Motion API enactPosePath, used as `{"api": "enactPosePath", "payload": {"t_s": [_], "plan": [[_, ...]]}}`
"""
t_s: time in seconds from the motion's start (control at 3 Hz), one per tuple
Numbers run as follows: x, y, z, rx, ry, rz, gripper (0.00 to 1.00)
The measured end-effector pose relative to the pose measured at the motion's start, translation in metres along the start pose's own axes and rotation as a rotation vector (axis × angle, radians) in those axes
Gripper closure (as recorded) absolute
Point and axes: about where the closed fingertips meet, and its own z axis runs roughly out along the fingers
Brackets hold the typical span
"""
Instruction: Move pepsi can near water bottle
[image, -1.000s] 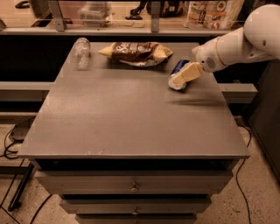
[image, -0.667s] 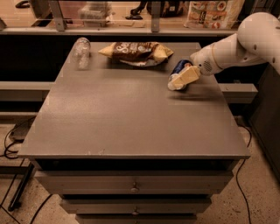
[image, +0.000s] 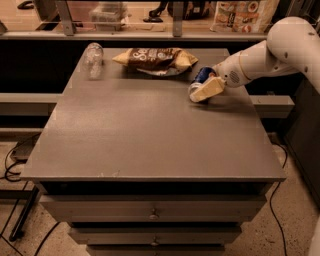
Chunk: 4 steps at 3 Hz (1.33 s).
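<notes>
Closing on the pepsi can (image: 201, 76), the gripper (image: 203, 90) hangs by the table's (image: 150, 145) right edge — water bottle (image: 93, 59) back-left.

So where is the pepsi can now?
Camera view: the pepsi can is far right on the table, beside the snack bag, at the gripper.

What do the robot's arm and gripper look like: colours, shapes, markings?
The arm is smooth, rounded white tubing with a bulbous joint and small dark dots. The gripper, at the table's back right by the pepsi can, is cream-yellow and wedge-shaped.
</notes>
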Motion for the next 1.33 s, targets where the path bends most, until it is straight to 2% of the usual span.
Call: {"api": "enactPosePath", "payload": {"t_s": [0.33,0.67,1.0,1.33], "plan": [[-0.029,0.012,-0.014,0.015,-0.024,-0.073,0.73],[-0.078,0.029,-0.037,0.041,-0.047,-0.188,0.95],[-0.148,0.063,-0.064,0.023,-0.078,-0.364,1.00],[-0.148,0.066,-0.062,0.013,-0.076,-0.365,1.00]]}}
